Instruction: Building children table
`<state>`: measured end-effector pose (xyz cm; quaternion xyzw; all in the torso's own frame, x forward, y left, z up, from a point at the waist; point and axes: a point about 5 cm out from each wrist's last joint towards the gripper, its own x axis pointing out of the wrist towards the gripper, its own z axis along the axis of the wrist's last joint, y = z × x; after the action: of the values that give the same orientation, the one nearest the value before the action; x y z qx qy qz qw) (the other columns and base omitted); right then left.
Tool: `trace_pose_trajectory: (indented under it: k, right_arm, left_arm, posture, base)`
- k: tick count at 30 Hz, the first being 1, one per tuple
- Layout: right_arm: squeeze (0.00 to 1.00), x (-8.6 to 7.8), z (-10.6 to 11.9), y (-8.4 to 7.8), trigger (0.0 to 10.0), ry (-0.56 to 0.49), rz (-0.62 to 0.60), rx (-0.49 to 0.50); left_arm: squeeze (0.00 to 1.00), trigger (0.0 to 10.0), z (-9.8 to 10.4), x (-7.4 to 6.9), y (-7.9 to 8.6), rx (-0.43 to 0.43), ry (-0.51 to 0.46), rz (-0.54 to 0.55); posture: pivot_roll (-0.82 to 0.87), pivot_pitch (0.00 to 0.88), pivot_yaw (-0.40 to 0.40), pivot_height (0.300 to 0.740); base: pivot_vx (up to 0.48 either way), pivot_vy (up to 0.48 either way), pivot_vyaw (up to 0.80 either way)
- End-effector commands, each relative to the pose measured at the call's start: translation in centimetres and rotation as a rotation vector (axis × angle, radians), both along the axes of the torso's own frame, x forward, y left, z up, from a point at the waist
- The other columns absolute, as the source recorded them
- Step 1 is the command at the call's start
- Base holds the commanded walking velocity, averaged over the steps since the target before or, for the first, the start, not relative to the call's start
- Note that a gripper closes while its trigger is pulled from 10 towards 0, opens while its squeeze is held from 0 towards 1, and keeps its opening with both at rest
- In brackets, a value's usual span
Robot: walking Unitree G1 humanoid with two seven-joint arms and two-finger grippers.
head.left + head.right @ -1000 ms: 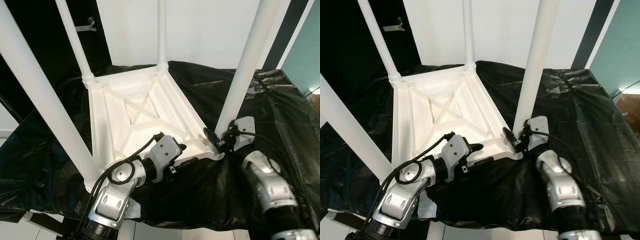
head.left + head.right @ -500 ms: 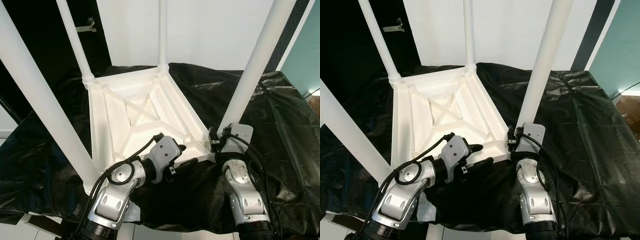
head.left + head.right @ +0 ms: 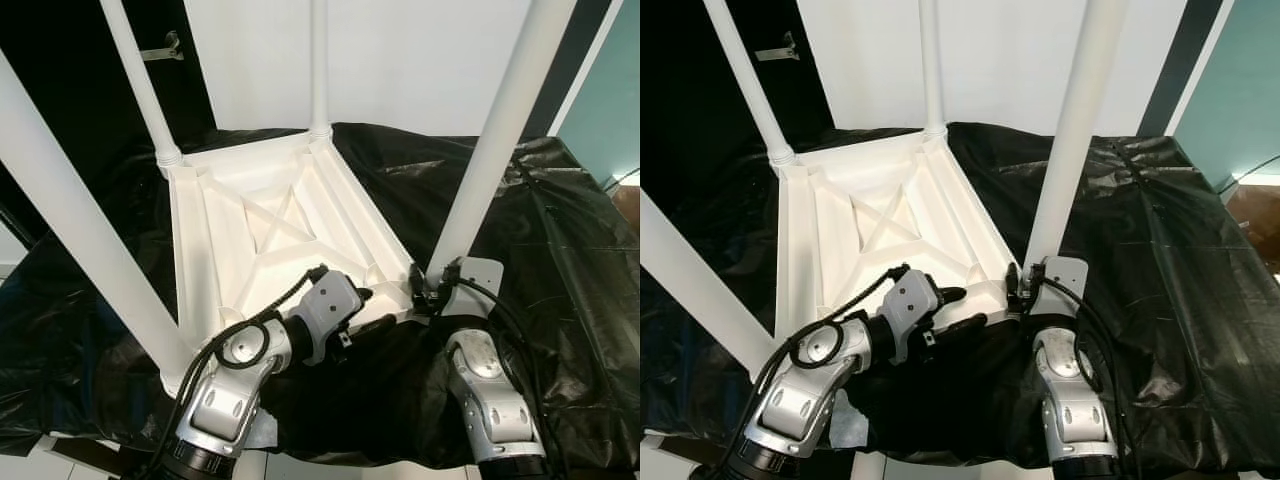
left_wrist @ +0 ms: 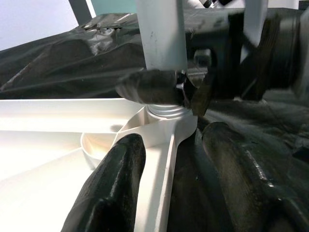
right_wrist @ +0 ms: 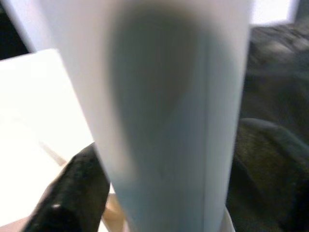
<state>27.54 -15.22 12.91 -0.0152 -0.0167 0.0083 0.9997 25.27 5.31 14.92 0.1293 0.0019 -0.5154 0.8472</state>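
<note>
white children's table [image 3: 270, 235] lies upside down on a black plastic sheet [image 3: 560, 230], its ribbed underside facing up with an x-shaped brace in the middle. four white legs stand up from the corners, all cut off by the top or left edge in the head views: two at the far corners, one at the near left, and the near right leg [image 3: 490, 140]. left gripper [image 3: 365, 310] is at the table's near rim, one black finger over the inside and one outside on the sheet; in the left wrist view the fingers [image 4: 108, 193] straddle the thin white rim with a moderate gap, and whether they press it is hard to tell. right gripper [image 3: 1018, 290] sits at the base of the near right leg; the left wrist view shows what the head views don't, the right gripper's black fingers [image 4: 154, 87] closed across that leg just above its threaded collar in the corner socket. right wrist view is blurred, the leg very close up with one black finger [image 5: 72, 193] on each side of it. two silver arms come in from the bottom edge, their lower parts cut off. white wall behind, teal wall at the far right.
</note>
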Motion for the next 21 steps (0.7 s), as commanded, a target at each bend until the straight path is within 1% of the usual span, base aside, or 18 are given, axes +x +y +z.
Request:
trace_pose_trajectory:
  k: [1, 2, 4, 6, 8, 9, 10, 11, 14, 15, 16, 17, 18, 21]
  right_arm:
    - [1.00, -0.3, 0.3, -0.2, 10.0, -0.016, 0.064, 0.011]
    - [1.00, -0.4, 0.3, -0.4, 10.0, -0.018, 0.086, 0.009]
    - [1.00, -0.4, 0.3, -0.4, 10.0, -0.018, 0.086, 0.009]
    - [1.00, -0.6, 0.4, -1.7, 10.0, -0.021, 0.174, -0.028]
    - [1.00, -0.6, 0.6, -2.9, 10.0, -0.009, 0.284, -0.034]
    - [0.90, -0.5, 0.7, -3.2, 10.0, -0.013, 0.339, -0.080]
    - [0.90, -0.5, 0.7, -3.2, 10.0, -0.013, 0.339, -0.080]
    - [0.00, -0.2, 0.8, -3.5, 10.0, -0.003, 0.391, -0.092]
    - [0.00, 0.0, 0.9, -3.7, 10.0, 0.004, 0.425, -0.099]
    - [0.00, 0.6, 1.0, -3.9, 10.0, 0.020, 0.490, -0.135]
    - [0.00, 1.1, 1.0, -4.0, 10.0, 0.033, 0.529, -0.155]
    - [0.00, 1.1, 1.0, -4.0, 10.0, 0.033, 0.529, -0.155]
    - [0.00, 2.0, 0.9, -3.9, 10.0, 0.067, 0.614, -0.203]
    - [0.00, 2.3, 0.7, -3.9, 10.0, 0.084, 0.654, -0.221]
  left_arm:
    - [0.00, 10.0, 0.1, 0.2, 0.3, -0.001, -0.021, 0.090]
    - [0.00, 10.0, 0.1, 0.2, 0.3, -0.001, -0.020, 0.090]
    - [0.00, 10.0, 0.1, 0.2, 0.3, -0.001, -0.020, 0.090]
    - [0.00, 10.0, 0.0, 0.2, 0.6, 0.003, -0.019, 0.091]
    - [0.00, 10.0, 0.0, 0.2, 0.7, 0.006, -0.020, 0.092]
    - [0.00, 10.0, -0.1, 0.3, 0.7, 0.006, -0.020, 0.092]
    - [0.00, 10.0, -0.1, 0.3, 0.7, 0.006, -0.020, 0.092]
    - [0.00, 10.0, 0.0, 0.4, 0.7, 0.006, -0.022, 0.093]
    - [0.00, 10.0, 0.0, 0.4, 0.7, 0.006, -0.023, 0.094]
    - [0.00, 10.0, 0.0, 0.5, 0.5, 0.004, -0.026, 0.093]
    - [0.00, 10.0, 0.0, 0.6, 0.4, 0.002, -0.027, 0.092]
    - [0.00, 10.0, 0.0, 0.6, 0.4, 0.002, -0.027, 0.092]
    - [0.00, 10.0, 0.1, 0.7, 0.3, 0.000, -0.032, 0.091]
    - [0.00, 10.0, 0.1, 0.8, 0.2, 0.000, -0.036, 0.090]
  posture:
    - [-0.05, 0.002, 0.003, 0.740]
    - [-0.05, 0.002, 0.003, 0.740]
    - [-0.05, 0.002, 0.003, 0.740]
    - [-0.05, 0.003, 0.004, 0.740]
    - [-0.06, 0.000, 0.004, 0.740]
    - [-0.06, 0.000, 0.004, 0.740]
    - [-0.06, 0.000, 0.004, 0.740]
    - [-0.06, 0.000, 0.004, 0.740]
    - [-0.06, 0.000, 0.004, 0.740]
    - [-0.06, 0.000, 0.004, 0.740]
    - [-0.06, 0.000, 0.003, 0.740]
    - [-0.06, 0.000, 0.003, 0.740]
    - [-0.06, 0.000, 0.000, 0.740]
    - [-0.05, 0.000, 0.000, 0.740]
  base:
    - [0.000, 0.000, 0.00]
    - [0.000, 0.000, 0.00]
    - [0.000, 0.000, 0.00]
    - [0.000, 0.000, 0.00]
    - [0.000, 0.000, 0.00]
    - [0.000, 0.000, 0.00]
    - [0.000, 0.000, 0.00]
    - [0.000, 0.000, 0.00]
    - [0.000, 0.000, 0.00]
    - [0.000, 0.000, 0.00]
    - [0.000, 0.000, 0.00]
    - [0.000, 0.000, 0.00]
    - [0.000, 0.000, 0.00]
    - [0.000, 0.000, 0.00]
